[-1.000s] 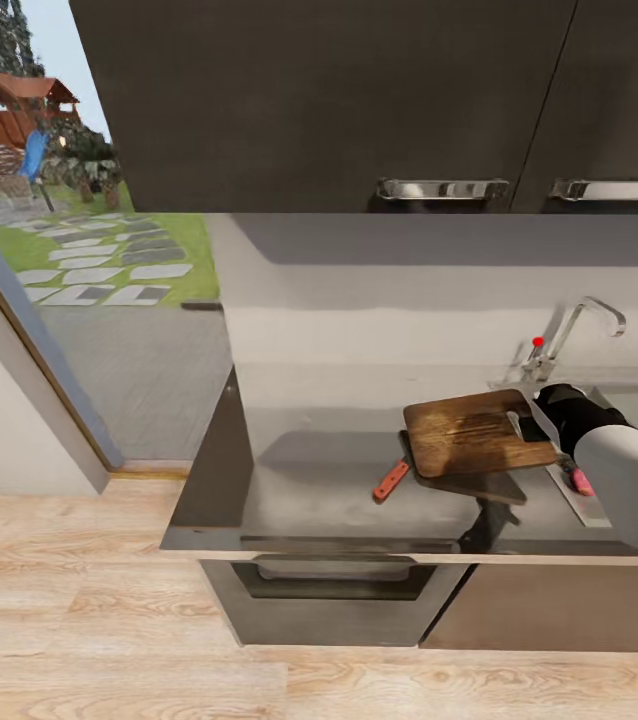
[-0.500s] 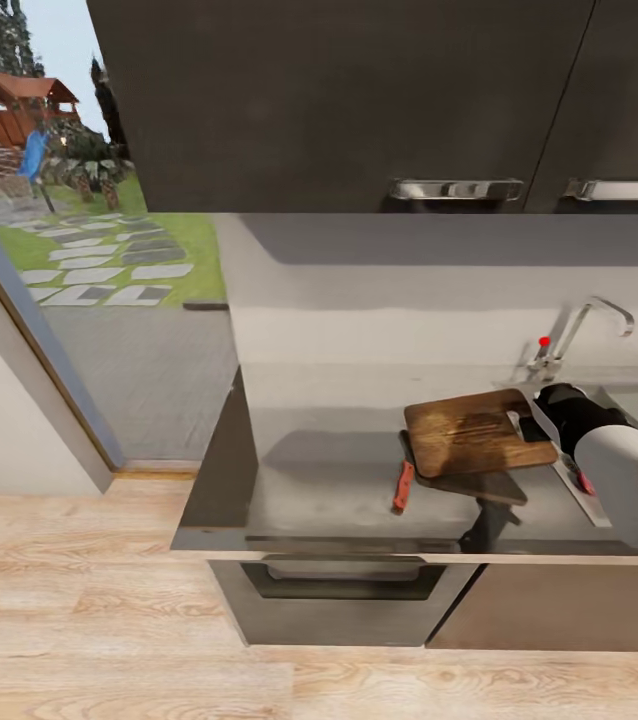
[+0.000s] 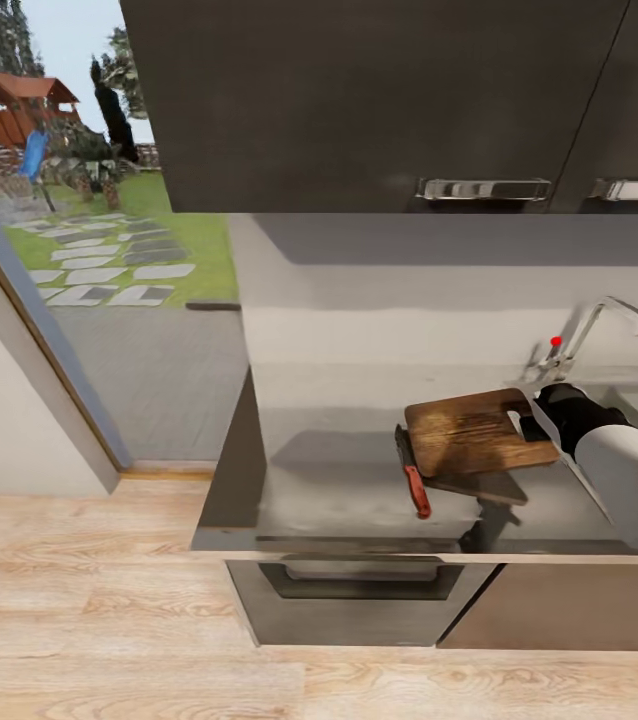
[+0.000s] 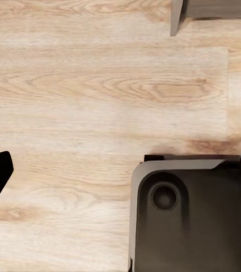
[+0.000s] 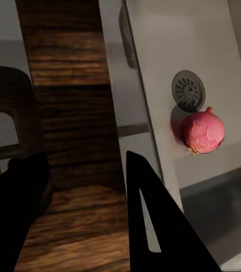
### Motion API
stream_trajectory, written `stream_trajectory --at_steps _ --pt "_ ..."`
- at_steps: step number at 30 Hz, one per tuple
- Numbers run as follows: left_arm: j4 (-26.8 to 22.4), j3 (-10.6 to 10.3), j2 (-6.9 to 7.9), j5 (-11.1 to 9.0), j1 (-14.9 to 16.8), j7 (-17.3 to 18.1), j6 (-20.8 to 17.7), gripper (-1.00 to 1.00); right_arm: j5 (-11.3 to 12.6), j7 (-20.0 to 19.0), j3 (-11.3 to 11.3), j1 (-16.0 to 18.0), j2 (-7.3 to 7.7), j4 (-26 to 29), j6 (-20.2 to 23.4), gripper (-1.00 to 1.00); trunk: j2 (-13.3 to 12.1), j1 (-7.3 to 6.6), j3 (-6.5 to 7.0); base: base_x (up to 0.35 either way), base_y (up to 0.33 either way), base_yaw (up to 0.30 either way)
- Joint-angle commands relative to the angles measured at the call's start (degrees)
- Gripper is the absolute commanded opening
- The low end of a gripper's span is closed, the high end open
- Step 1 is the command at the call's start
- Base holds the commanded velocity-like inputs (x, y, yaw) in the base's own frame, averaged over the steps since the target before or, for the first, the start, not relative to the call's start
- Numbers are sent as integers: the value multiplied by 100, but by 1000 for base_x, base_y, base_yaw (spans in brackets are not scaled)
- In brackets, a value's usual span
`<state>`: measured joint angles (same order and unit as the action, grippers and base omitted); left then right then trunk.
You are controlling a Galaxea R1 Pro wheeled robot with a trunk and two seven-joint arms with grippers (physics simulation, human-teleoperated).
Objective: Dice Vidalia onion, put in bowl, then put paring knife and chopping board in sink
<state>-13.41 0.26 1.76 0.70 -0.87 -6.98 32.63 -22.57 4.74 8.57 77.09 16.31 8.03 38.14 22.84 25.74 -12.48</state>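
Note:
My right gripper is shut on the right end of the wooden chopping board, holding it raised over the countertop, where it casts a shadow. The paring knife, with its red handle, is at the board's left edge, blade toward the board. In the right wrist view the board runs between the dark fingers. Beyond it, the reddish Vidalia onion lies in the sink beside the drain. My left gripper hangs open over the floor.
A faucet with a red dot stands behind the sink at the right. Dark wall cabinets hang above. The counter ends at the left by a glass door. Below are wooden flooring and my dark base.
The whole view has shifted, so the camera moved. The knife's red handle swung from pointing lower left to lower right. The board stayed in my right gripper.

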Motion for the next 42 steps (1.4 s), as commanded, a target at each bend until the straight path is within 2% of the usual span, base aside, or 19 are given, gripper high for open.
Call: stream_trajectory --at_steps 1,13,31,42 --pt "-10 0 0 9 0 -14 6 100 -37 18 -48 0 -5 -267 19 -100 8 5 -11 0 105 0" --pt "-8 1 0 9 0 -14 7 100 -37 18 -49 0 -3 -267 21 -100 8 5 -11 0 25 0" --pt "-5 2 0 9 0 -14 6 100 -37 18 -48 0 2 -267 18 -100 8 5 -11 0 174 0" --pt "-4 0 0 9 0 -14 6 100 -37 -16 -48 0 4 -267 4 -100 8 5 -11 74 -140 0"
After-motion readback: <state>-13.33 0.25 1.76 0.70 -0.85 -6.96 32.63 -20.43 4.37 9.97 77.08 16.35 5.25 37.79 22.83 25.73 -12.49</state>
